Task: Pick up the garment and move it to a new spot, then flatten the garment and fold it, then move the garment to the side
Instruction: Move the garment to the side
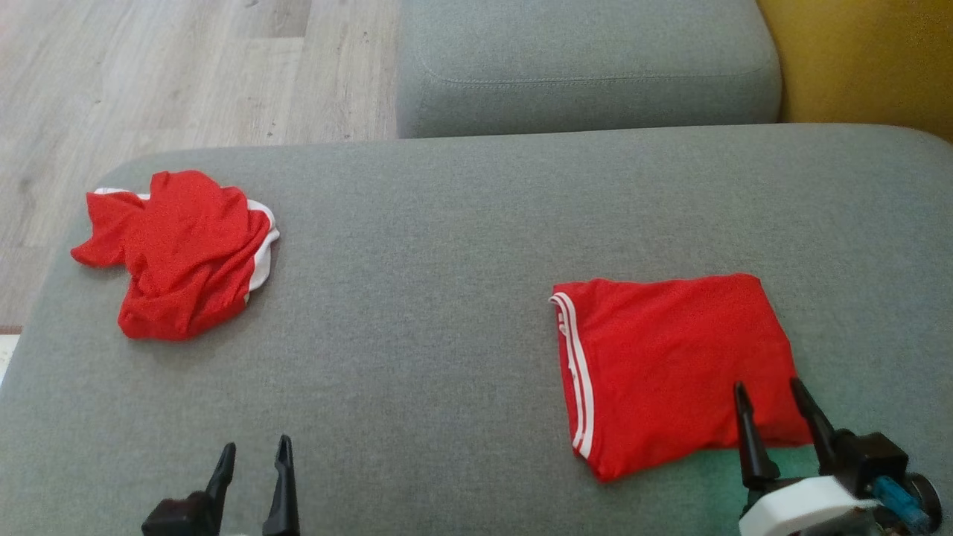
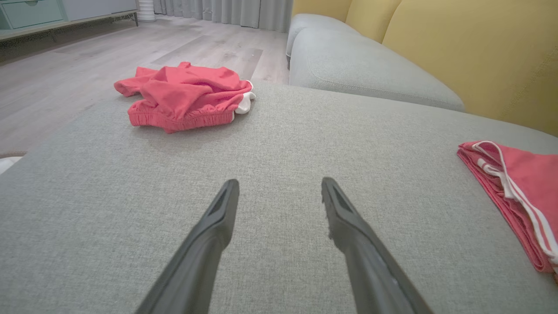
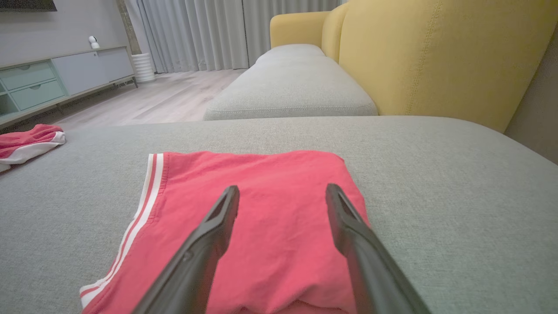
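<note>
Head view shows a wide grey sofa seat [image 1: 447, 223] with two red pieces of clothing on it. The folded red garment [image 1: 670, 357] lies flat on the robot's right side of the seat, with white stripes along its left edge. The bunched-up red garment [image 1: 179, 253] sits well apart from it, far over on the left near the seat's edge, with a bit of white showing. The right tool [image 1: 767, 384] is at the near right corner of the folded red garment. Its two fingers are spread apart and hold nothing. In the right wrist view they point over the red cloth, and I cannot tell if they touch it. The left tool [image 1: 257, 443] is low on the left, over bare grey seat, with its fingers spread apart too and nothing between them. Behind the seat are another grey cushion [image 1: 581, 67], a yellow sofa back [image 1: 864, 59] and a pale wood floor [image 1: 149, 74].
</note>
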Controlling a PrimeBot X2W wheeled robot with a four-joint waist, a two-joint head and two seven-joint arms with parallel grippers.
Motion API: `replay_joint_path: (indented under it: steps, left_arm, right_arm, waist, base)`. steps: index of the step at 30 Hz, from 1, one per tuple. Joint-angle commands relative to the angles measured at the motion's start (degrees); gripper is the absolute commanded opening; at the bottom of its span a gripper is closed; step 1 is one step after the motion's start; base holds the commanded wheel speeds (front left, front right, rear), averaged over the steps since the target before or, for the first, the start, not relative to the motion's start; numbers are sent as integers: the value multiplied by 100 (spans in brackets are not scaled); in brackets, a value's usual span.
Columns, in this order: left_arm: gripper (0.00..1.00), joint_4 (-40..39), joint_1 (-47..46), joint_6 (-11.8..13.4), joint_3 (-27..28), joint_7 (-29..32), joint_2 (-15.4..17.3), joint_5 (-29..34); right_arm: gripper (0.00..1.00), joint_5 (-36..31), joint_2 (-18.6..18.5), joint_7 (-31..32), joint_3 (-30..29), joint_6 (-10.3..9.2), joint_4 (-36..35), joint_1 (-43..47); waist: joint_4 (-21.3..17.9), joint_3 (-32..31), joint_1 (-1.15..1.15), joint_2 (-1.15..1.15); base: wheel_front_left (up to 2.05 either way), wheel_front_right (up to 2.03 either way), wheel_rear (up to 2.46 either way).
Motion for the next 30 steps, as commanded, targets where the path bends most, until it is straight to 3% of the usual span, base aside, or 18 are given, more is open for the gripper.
replay_joint_path:
  steps: [1, 6, 14, 17, 21, 27, 28, 29, 30]
  left_arm:
    - [100, -129, -232, -31, 247, -70, -27, 69]
    - [100, -76, -248, -129, 331, -70, -27, 143]
    - [100, 10, -347, -243, 371, -70, -27, 248]
    - [100, 29, -403, -263, 336, -70, -27, 270]
    - [100, 44, -538, -290, 294, -70, -27, 300]
    - [100, 60, -700, -280, 273, -70, -27, 306]
    - [100, 58, -717, -271, 265, -70, -27, 299]
    - [100, 58, -717, -271, 265, -70, -27, 299]
    - [100, 54, -731, -259, 258, -70, -27, 292]
  right_arm:
    - [100, 49, -152, -78, 159, -4, -146, -353]
    - [100, 280, -265, 25, 299, -4, -56, -497]
    - [100, 1324, -1065, 2110, 216, -4, -43, -1392]
    - [100, 1722, -1136, 2710, 102, -4, 282, -1673]
    - [100, 1591, -1269, 3019, 80, -4, 844, -1956]
    - [100, 1793, -1150, 3318, 373, -4, 1457, -2260]
    - [92, 1895, -1154, 3344, 439, -4, 1487, -2299]
    - [92, 1895, -1154, 3344, 439, -4, 1487, -2299]
    - [21, 1995, -1167, 3349, 484, -4, 1506, -2339]
  waist:
    - [3, 2, 0, 0]
    - [-1, 26, 0, 0]
    - [-50, 224, 0, 0]
    - [-23, 356, 0, 0]
    - [81, 571, 0, 0]
    - [203, 817, 0, 0]
    - [213, 844, 0, 0]
    - [213, 844, 0, 0]
    - [217, 868, 0, 0]
  base:
    - [0, 0, 0]
    - [0, 0, 0]
    - [0, 0, 0]
    - [0, 0, 0]
    - [0, 0, 0]
    - [0, 0, 0]
    - [0, 0, 0]
    - [0, 0, 0]
    - [0, 0, 0]
